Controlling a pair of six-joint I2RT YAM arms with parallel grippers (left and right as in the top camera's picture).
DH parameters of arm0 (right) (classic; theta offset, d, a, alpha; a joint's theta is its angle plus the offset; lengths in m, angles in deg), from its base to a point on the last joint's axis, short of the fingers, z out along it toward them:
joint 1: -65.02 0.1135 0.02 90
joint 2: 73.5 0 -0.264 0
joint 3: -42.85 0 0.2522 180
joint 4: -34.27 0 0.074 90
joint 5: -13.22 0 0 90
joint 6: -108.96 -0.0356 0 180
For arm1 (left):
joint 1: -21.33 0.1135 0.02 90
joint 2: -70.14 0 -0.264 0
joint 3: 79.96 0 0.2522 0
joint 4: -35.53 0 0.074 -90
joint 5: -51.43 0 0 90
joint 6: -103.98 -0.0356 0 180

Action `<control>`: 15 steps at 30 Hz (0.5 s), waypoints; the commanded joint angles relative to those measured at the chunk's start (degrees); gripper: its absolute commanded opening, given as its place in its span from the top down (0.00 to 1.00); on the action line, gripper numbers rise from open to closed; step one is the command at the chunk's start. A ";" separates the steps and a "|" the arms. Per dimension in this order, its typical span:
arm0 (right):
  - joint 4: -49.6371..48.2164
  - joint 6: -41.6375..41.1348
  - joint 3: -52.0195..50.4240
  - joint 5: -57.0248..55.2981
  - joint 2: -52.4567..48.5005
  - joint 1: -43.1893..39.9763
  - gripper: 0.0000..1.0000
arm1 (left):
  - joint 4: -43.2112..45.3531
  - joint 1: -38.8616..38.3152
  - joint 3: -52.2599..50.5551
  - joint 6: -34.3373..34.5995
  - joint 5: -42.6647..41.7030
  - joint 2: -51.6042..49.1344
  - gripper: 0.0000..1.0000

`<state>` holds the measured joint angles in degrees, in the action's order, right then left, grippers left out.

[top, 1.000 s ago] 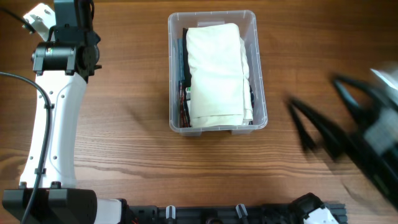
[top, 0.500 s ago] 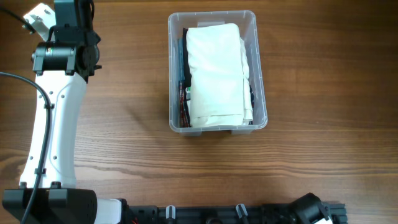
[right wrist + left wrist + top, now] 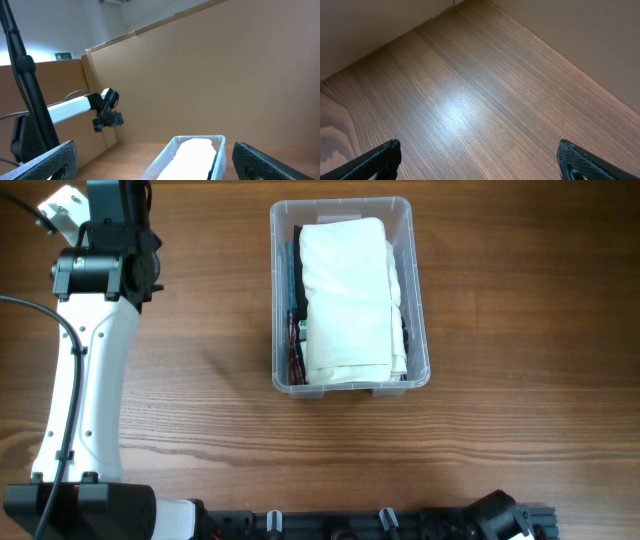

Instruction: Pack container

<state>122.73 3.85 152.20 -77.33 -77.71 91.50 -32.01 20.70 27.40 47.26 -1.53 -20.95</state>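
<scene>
The container, a clear plastic bin, stands on the wood table at the middle back. A folded white garment lies on top inside it, over dark garments along the left wall. In the right wrist view the container with the white garment lies just ahead and below. My right gripper is open and empty, raised above the table. My left gripper is open and empty over bare wood by a cardboard wall, far from the container.
My left arm runs along the table's left side and also shows in the right wrist view. Brown cardboard walls surround the table. Arm bases sit at the front edge.
My right arm, blurred at the right edge of the overhead view one second ago, has left that view. The container and left arm have not moved.
</scene>
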 commanded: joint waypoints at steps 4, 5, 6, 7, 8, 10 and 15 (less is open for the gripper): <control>7.50 -0.55 -0.39 -1.14 0.74 0.13 0.00 | 0.13 0.37 0.00 -0.04 0.98 -0.15 0.00; 8.98 -0.52 -0.39 -1.14 0.74 0.13 0.00 | 0.13 0.37 0.00 -0.04 0.98 -0.15 0.00; 10.49 -0.50 -0.39 -1.14 0.74 0.13 0.00 | 0.13 0.37 0.00 -0.04 0.98 -0.15 0.00; 12.35 -0.83 -0.39 -1.07 0.74 0.13 0.00 | 0.13 0.37 0.00 -0.04 0.98 -0.15 0.00; 13.99 -2.95 -0.39 -0.79 0.74 0.13 0.00 | 0.11 0.37 0.00 -0.04 0.98 -0.15 0.00; 15.74 -9.55 -0.39 -0.68 0.74 0.13 0.00 | 0.11 0.37 0.00 -0.04 0.98 -0.15 0.00; 17.40 -19.54 -0.39 -3.28 0.74 0.13 0.00 | 0.13 0.37 0.00 -0.04 0.98 -0.15 0.00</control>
<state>140.15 -8.26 151.96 -78.58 -77.69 91.50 -32.03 20.70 27.40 47.26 -1.53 -20.95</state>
